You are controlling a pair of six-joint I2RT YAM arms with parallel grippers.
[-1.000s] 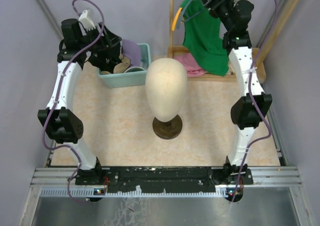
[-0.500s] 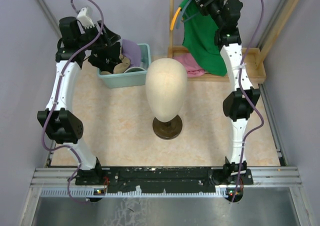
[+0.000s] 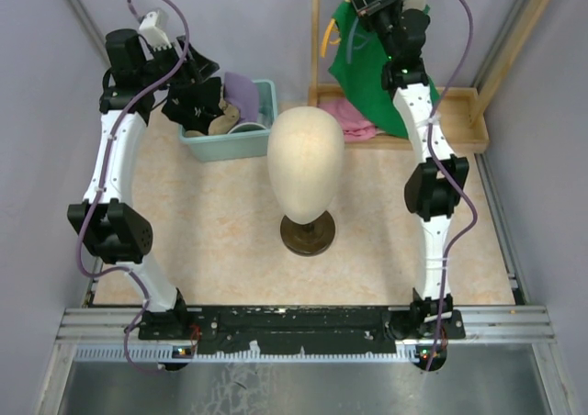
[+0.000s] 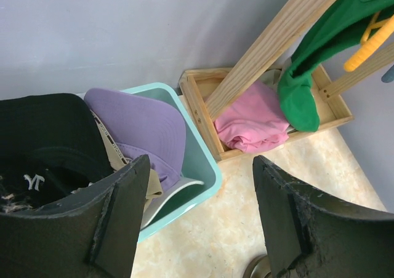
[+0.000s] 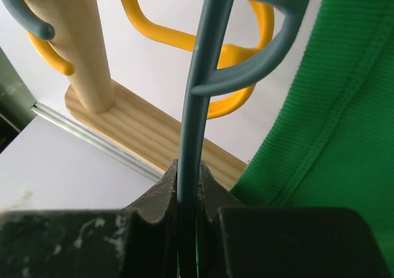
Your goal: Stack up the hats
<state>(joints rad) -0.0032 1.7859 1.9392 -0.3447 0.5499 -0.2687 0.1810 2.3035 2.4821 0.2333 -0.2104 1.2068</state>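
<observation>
Below the left gripper [image 4: 200, 229], released and empty, sit black cap [image 4: 43, 130] and purple cap [image 4: 144, 127] in the teal bin [image 4: 206, 161]. Drop toward black cap's crown, pinch one layer only. Right gripper [image 5: 188, 189] clenched on grey hanger [image 5: 200, 99] bearing green top [image 5: 332, 106].

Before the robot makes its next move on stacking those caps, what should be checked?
1. Left gripper open: ok, jaws wide apart above the teal bin.
2. Top caps reachable: ok, black cap and purple cap lie uppermost in the bin.
3. Tan cap and white cap free: cannot tell, only slivers show beneath the purple one.
4. Right gripper free: not ok, shut on a grey hanger bearing the green top.
5. Mannequin head upright: ok, standing mid-table.
</observation>
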